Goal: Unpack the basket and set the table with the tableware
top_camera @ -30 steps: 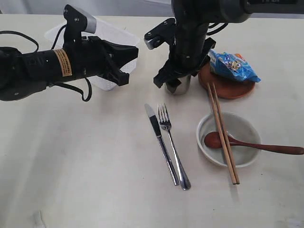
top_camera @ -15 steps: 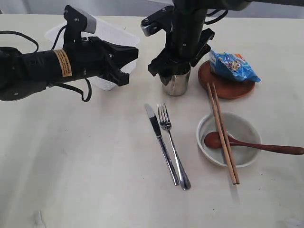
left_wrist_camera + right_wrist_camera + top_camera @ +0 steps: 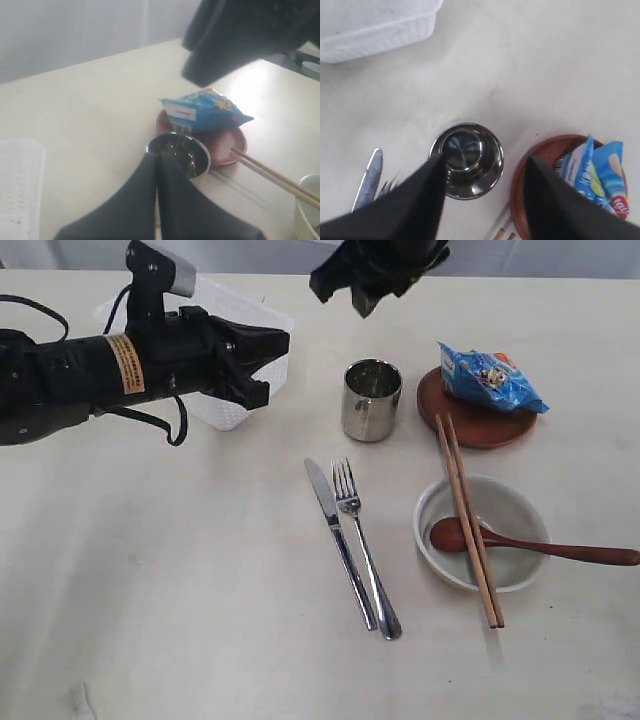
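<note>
The steel cup (image 3: 372, 400) (image 3: 467, 160) (image 3: 187, 152) stands upright on the table (image 3: 180, 590), with nothing holding it. My right gripper (image 3: 345, 295) (image 3: 485, 161) hangs open well above the cup, its jaws wide apart. The left gripper (image 3: 268, 358) (image 3: 159, 154) is shut and empty, pointing toward the cup in front of the white basket (image 3: 240, 310) (image 3: 375, 25). Knife (image 3: 340, 540) and fork (image 3: 365, 550) lie side by side. Chopsticks (image 3: 468, 530) and the wooden spoon (image 3: 540, 545) rest across the bowl (image 3: 520, 495). The brown plate (image 3: 478, 430) sits behind it.
A blue snack packet (image 3: 490, 378) (image 3: 205, 112) (image 3: 600, 175) lies on the brown plate. My left arm covers most of the basket in the exterior view. The table's far edge runs just behind the basket and the right gripper.
My right gripper has let go of the steel cup and risen away from it toward the back. The cup stays standing on the table. The left arm has barely shifted.
</note>
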You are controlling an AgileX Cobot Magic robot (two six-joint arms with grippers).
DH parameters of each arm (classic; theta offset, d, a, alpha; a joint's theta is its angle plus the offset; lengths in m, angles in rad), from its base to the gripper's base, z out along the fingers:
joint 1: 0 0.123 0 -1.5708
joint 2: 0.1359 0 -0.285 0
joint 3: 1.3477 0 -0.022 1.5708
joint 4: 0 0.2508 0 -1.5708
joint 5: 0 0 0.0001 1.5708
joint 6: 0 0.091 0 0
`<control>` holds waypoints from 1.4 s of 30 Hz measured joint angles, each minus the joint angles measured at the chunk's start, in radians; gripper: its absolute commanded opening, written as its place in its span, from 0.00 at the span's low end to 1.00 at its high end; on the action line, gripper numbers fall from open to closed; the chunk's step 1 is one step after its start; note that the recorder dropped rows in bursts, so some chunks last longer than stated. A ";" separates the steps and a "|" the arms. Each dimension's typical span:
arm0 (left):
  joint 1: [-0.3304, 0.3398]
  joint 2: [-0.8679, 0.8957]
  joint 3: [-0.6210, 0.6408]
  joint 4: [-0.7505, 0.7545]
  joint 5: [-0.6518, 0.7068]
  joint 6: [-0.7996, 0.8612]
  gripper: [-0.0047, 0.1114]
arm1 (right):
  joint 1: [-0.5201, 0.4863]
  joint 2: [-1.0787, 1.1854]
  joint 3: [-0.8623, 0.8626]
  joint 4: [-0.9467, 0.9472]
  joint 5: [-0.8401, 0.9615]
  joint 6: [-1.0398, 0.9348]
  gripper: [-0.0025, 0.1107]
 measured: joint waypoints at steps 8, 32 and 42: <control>0.000 -0.359 0.015 0.002 0.466 -0.162 0.04 | 0.000 -0.245 -0.002 0.099 0.002 0.021 0.02; 0.000 -1.410 0.276 0.002 0.627 -0.394 0.04 | 0.000 -1.608 0.877 0.202 -0.423 0.107 0.02; 0.000 -1.549 0.276 0.002 0.627 -0.392 0.04 | 0.000 -1.880 0.932 0.199 -0.463 0.140 0.02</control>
